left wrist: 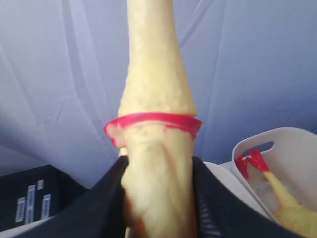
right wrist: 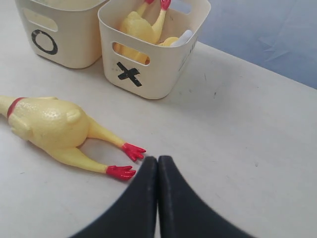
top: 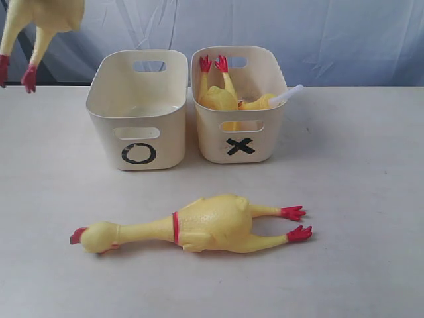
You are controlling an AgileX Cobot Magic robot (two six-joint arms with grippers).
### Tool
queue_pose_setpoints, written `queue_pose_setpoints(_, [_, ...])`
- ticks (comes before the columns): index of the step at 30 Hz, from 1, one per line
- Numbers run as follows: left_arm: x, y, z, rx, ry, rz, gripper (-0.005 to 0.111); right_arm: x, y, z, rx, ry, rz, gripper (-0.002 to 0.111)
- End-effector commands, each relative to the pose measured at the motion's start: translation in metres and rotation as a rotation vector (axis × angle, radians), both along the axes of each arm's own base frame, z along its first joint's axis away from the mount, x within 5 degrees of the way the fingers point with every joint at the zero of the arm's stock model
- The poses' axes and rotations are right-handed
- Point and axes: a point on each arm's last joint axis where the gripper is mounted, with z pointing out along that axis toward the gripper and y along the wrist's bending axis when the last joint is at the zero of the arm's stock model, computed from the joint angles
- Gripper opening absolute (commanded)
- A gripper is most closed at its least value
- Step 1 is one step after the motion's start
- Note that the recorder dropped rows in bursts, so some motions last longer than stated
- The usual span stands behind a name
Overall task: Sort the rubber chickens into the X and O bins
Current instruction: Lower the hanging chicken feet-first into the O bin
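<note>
One rubber chicken (top: 199, 225) lies on the table in front of the bins, head to the left, red feet to the right. A second chicken (top: 36, 26) hangs in the air at the upper left, feet dangling; my left gripper (left wrist: 158, 198) is shut on its body (left wrist: 156, 99) below the red band. A third chicken (top: 222, 96) lies in the X bin (top: 240, 142), feet up. The O bin (top: 139, 142) stands to its left. My right gripper (right wrist: 157, 161) is shut with nothing in it, high above the table.
A white tube-like piece (top: 288, 95) sticks out over the X bin's right rim. A blue-grey cloth (top: 331, 40) hangs behind the table. A black crate (left wrist: 29, 198) shows in the left wrist view.
</note>
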Motion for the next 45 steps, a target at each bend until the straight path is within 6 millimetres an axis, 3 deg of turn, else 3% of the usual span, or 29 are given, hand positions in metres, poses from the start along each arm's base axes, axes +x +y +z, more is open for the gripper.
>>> queue_pose_setpoints(1, [0.016, -0.003, 0.003, -0.145, -0.053, 0.002, 0.0, -0.001, 0.0, 0.0, 0.008, -0.01, 0.008, -0.001])
queue_pose_setpoints(11, [0.05, -0.011, 0.0, -0.402, -0.069, -0.043, 0.0, -0.001, 0.0, 0.0, 0.009, -0.009, 0.008, -0.001])
queue_pose_setpoints(17, [0.064, -0.009, -0.02, -0.387, -0.047, -0.102, 0.0, -0.001, 0.0, 0.0, 0.01, -0.008, 0.007, -0.001])
queue_pose_setpoints(29, [0.07, -0.004, -0.03, -0.323, -0.06, -0.102, 0.0, -0.001, 0.001, 0.0, 0.016, -0.005, 0.009, -0.001])
queue_pose_setpoints(37, [0.082, -0.015, -0.054, -0.376, -0.006, -0.214, 0.0, -0.001, 0.001, 0.0, 0.017, -0.005, 0.009, -0.001])
queue_pose_setpoints(45, [0.092, -0.021, -0.058, -0.411, 0.004, -0.232, 0.0, -0.001, 0.001, 0.0, 0.019, -0.003, 0.009, -0.001])
